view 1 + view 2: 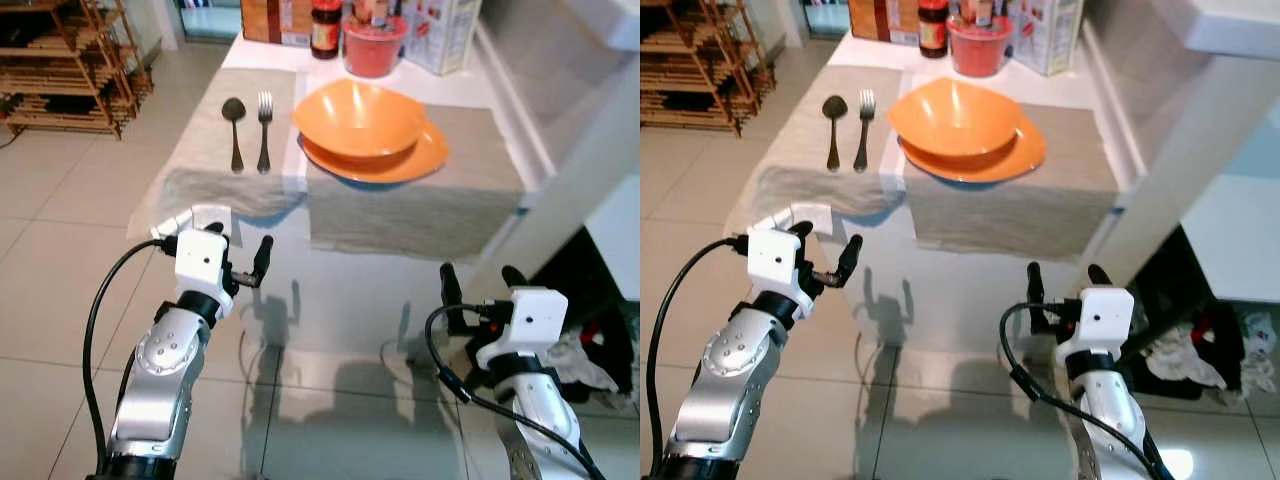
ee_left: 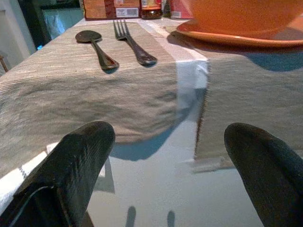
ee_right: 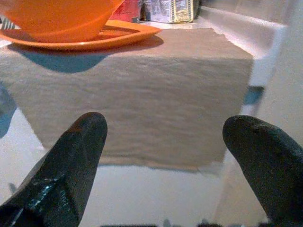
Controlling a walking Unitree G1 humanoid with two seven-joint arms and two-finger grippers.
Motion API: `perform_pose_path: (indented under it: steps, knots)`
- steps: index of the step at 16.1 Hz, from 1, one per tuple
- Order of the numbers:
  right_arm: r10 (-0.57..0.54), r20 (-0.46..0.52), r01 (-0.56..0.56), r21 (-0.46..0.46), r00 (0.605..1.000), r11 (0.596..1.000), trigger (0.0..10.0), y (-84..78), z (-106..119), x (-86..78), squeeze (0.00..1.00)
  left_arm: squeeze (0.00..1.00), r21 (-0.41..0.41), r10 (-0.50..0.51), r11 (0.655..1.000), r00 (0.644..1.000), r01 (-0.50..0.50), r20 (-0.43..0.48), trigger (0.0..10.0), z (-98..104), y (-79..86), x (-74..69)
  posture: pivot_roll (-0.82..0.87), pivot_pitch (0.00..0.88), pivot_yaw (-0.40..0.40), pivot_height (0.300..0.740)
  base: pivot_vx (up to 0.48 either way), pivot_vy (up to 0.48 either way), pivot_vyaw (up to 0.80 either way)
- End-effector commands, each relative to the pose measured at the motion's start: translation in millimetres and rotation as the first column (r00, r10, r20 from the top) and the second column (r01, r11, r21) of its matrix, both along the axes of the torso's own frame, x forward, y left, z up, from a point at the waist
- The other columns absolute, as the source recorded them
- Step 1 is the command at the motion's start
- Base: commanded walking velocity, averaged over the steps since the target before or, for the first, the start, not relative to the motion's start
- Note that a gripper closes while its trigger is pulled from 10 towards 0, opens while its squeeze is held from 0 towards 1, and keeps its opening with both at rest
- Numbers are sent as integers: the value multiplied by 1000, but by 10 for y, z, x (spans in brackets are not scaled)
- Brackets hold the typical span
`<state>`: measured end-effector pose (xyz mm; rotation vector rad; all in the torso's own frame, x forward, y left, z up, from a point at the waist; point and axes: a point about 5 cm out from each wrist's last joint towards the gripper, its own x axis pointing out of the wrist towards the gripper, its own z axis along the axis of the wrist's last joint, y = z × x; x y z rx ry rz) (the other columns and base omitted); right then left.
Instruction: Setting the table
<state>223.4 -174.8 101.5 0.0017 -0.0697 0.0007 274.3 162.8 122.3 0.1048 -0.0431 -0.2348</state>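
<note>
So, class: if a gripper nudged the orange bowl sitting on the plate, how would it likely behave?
The orange bowl looks rigid and probably light, perhaps plastic. It rests loose on the orange plate, so a push would likely slide it. Being wide and low, it seems unlikely to tip.

An orange bowl [image 1: 358, 115] sits on an orange plate [image 1: 420, 160], both on a beige-grey woven mat [image 1: 420, 215] over the glossy white counter [image 1: 350, 300]. Ahead of the left claw [image 1: 245, 262], whose fingers are black, a dark spoon [image 1: 233, 125] and fork [image 1: 264, 125] lie on a matching mat [image 1: 200, 170]. Beyond stand a red tub [image 1: 373, 45] and a dark jar [image 1: 325, 28].
</note>
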Motion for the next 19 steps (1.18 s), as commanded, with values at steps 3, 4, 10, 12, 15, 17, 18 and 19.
perform_pose_path:
  steps: [3,4,10,12,15,17,18,19]
  knots:
    - [-23,30,23,7,999,1000,10000,-33,55,27,0,0,0,-9,1000,1000,9,19,10000,59,-20,30,15,63,9,740,447,0,0]
    - [-23,29,23,7,999,1000,10000,-26,50,29,0,0,-1,-3,1000,1000,3,16,10000,58,-12,35,16,61,10,740,0,0,0]
    - [-9,20,8,9,1000,1000,10000,6,23,53,0,0,-5,21,1000,1000,-21,7,10000,42,-11,61,20,52,5,740,0,0,0]
    - [-11,22,11,7,1000,1000,10000,-1,26,60,0,0,-1,24,1000,1000,-24,15,10000,74,-13,82,21,52,8,740,0,0,0]
    - [-17,21,17,10,1000,1000,10000,2,15,60,0,0,14,35,999,999,-36,37,10000,180,7,182,23,48,16,740,0,0,0]
    - [-24,27,24,13,999,1000,10000,7,28,77,0,0,14,35,999,999,-35,18,10000,126,1,182,20,44,19,740,0,0,0]
    - [-25,27,25,13,999,1000,10000,5,29,78,0,0,14,33,999,999,-33,14,10000,117,-4,178,20,44,19,740,0,0,0]
    - [-26,25,26,11,999,1000,10000,-3,20,80,0,0,15,20,1000,1000,-20,10,10000,99,-38,158,20,41,18,740,0,0,0]
